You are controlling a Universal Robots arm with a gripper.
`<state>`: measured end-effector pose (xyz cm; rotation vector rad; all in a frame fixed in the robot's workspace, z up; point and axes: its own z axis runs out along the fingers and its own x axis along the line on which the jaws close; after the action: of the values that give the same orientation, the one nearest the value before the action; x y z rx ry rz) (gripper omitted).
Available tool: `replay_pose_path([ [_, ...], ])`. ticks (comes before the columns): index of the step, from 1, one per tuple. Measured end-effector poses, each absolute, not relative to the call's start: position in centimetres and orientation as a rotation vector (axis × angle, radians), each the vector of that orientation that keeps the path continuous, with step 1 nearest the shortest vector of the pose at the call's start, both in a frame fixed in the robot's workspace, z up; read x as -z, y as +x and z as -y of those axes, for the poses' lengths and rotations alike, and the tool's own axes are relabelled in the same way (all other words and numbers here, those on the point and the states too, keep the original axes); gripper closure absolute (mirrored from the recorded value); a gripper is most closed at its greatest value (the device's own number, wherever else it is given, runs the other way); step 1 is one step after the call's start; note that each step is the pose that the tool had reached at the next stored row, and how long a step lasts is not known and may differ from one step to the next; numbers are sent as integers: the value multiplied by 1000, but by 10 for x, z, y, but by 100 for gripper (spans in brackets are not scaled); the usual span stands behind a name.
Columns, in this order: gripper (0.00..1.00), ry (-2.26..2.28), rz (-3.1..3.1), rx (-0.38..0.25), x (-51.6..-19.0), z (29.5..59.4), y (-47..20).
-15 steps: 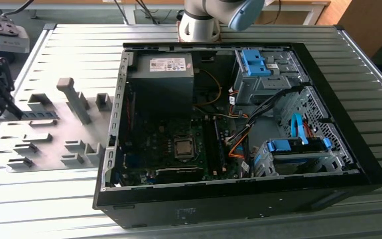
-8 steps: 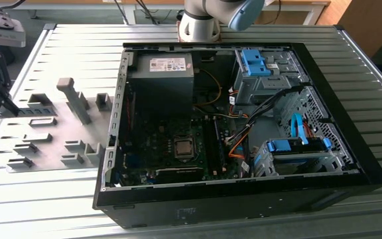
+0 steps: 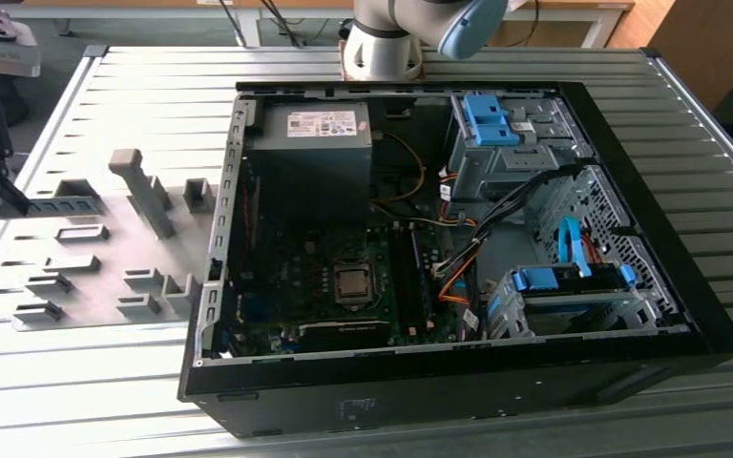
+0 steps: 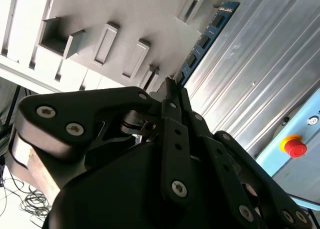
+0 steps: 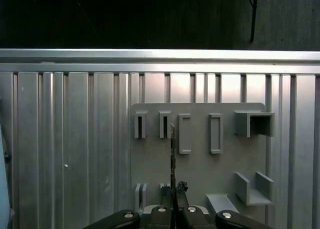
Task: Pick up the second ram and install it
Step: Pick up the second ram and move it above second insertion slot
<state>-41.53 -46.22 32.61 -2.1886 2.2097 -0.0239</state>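
Grasp firm: pincer clamped closed around one end of second ram. Stick juts straight out past the fingertips, seen edge-on in the first wrist view. Grey holder plate and ribbed surface lie beyond it; contact cannot be told.

Computer case lies open side up on the table, filling the centre and the exterior view's right. Arm base stands just behind the case. Holder plate lies flat on the table beside the case, on the exterior view's left. In the case, the power supply is at the back on the plate side, with the motherboard in front of it. The memory slots are right of the socket, and the drive cages are along the right wall. Hand is over the plate's outer side, clamped on the memory stick, which reaches past the fingertips above the plate.
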Motion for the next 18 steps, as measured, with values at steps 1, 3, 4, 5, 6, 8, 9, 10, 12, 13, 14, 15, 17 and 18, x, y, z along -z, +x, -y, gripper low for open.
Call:
replay_pose_path([
  [1,86,-2189,-2210,24,-328,462,-415],
  [3,86,-2189,-2210,24,-330,462,-415],
  [4,86,-2189,-2210,24,-332,462,-415],
  [5,86,-2189,-2210,24,-333,462,-415],
  [6,86,-2189,-2210,24,-334,462,-415],
  [8,86,-2189,-2210,24,-337,462,-415],
  [9,86,-2189,-2210,24,-338,462,-415],
  [10,86,-2189,-2210,24,-339,462,-415],
  [12,86,-2189,-2210,24,-341,462,-415],
  [13,86,-2189,-2210,24,-343,462,-415],
  [14,86,-2188,-2210,24,-344,462,-415],
  [15,86,-2188,-2210,24,-345,462,-415],
  [17,86,-2188,-2210,24,-347,462,-415],
  [18,86,-2188,-2210,24,-348,462,-415],
])
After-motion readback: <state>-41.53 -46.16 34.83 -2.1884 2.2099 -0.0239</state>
